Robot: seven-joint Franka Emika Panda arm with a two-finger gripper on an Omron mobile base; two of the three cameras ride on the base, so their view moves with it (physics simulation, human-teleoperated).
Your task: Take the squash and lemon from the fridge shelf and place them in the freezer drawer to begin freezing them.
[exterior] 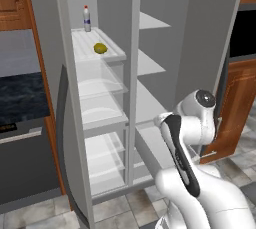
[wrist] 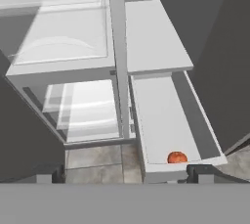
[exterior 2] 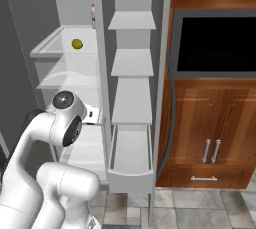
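Squash (wrist: 177,157), orange-red, in freezer drawer (wrist: 195,115); gripper (wrist: 127,174) wide apart (empty).

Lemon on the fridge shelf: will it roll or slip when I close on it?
The lemon looks oval and smooth, so it may roll if nudged. It lies free on the fridge shelf, apart from the bottle. Probably firm and light.

— What did the robot look like?
— Its arm (exterior: 200,183) was glossy white, built of thick rounded segments, with a black stripe along one link.
— And the joints?
— Dark grey round caps. Two small dark finger tips (wrist: 200,171) rose from the hand.
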